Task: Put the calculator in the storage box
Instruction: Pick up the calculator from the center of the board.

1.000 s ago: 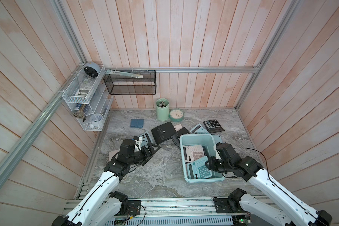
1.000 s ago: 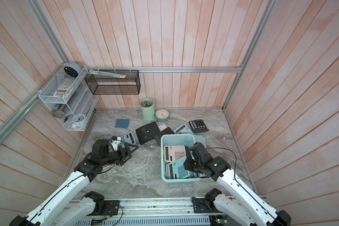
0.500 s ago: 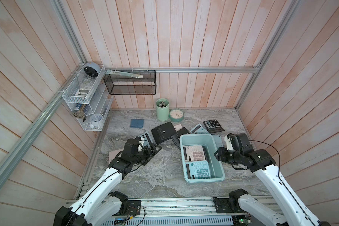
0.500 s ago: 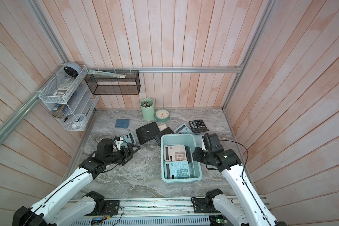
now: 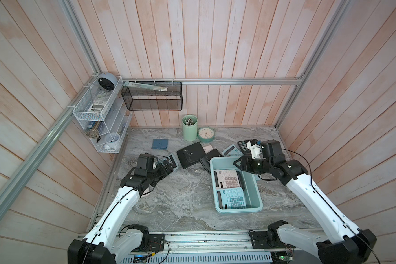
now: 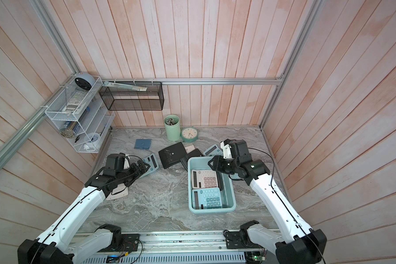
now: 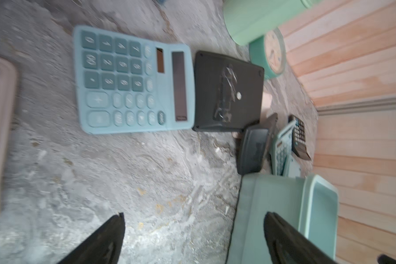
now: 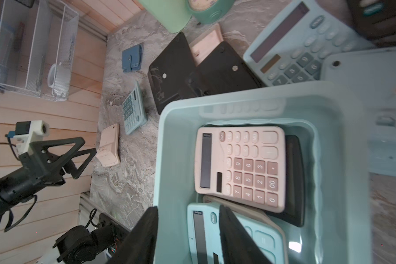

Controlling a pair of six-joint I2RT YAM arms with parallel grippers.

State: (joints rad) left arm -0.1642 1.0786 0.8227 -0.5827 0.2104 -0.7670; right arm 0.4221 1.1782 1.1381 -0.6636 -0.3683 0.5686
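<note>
Legibly, digit keys (image 8: 248, 180) on pink calculator (image 8: 240, 146)

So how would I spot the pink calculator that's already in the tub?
On the grey marble table, find the shallow aqua storage box. Two calculators lie face up in it; the pink calculator is at the end nearer the back wall, with the blue calculator at the near end. It is the only pink one showing its keys.
</note>
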